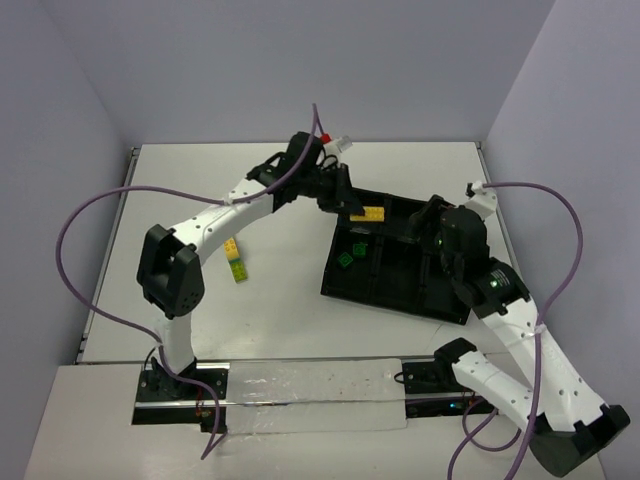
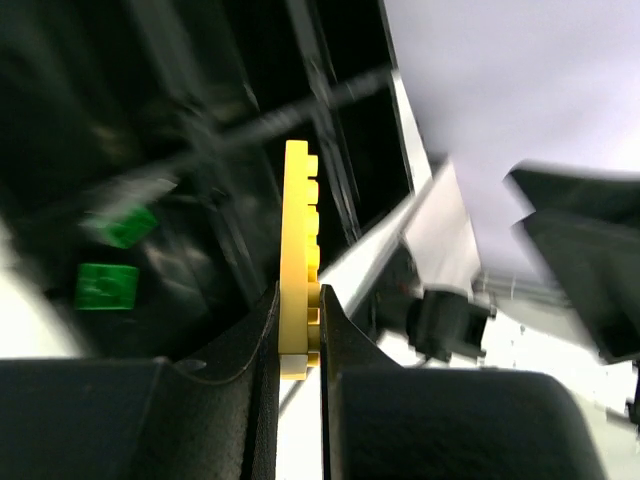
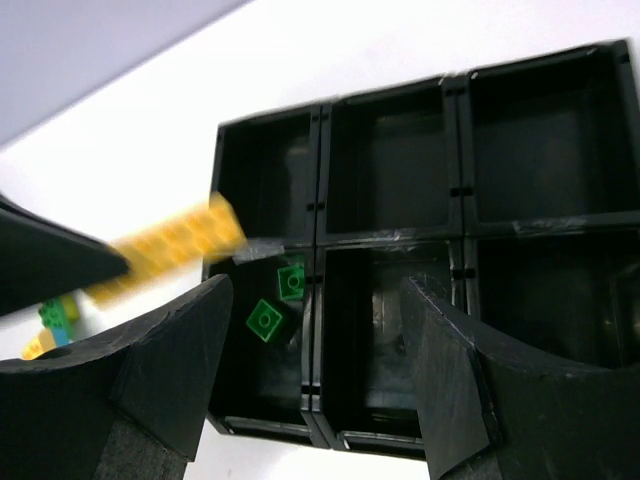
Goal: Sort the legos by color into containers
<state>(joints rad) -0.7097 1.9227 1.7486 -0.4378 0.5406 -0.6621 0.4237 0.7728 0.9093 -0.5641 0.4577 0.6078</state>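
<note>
left claw clamped tight, right claw spread

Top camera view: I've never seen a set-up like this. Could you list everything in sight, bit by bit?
table: one, white, under everything.
tray: one, black, six compartments, on the table's right half.
green Lego bricks: two, green, in the tray's left-end compartment nearer the arm bases.
long yellow Lego brick: one, yellow, held above the tray's far left corner.
loose Lego bricks: small touching cluster, count unclear, yellow and lime, on the table left of the tray.
cables: two, purple, looping beside the arms.
left gripper: one, black, shut on the long yellow Lego brick.
right gripper: one, black, open and empty, above the tray.
</note>
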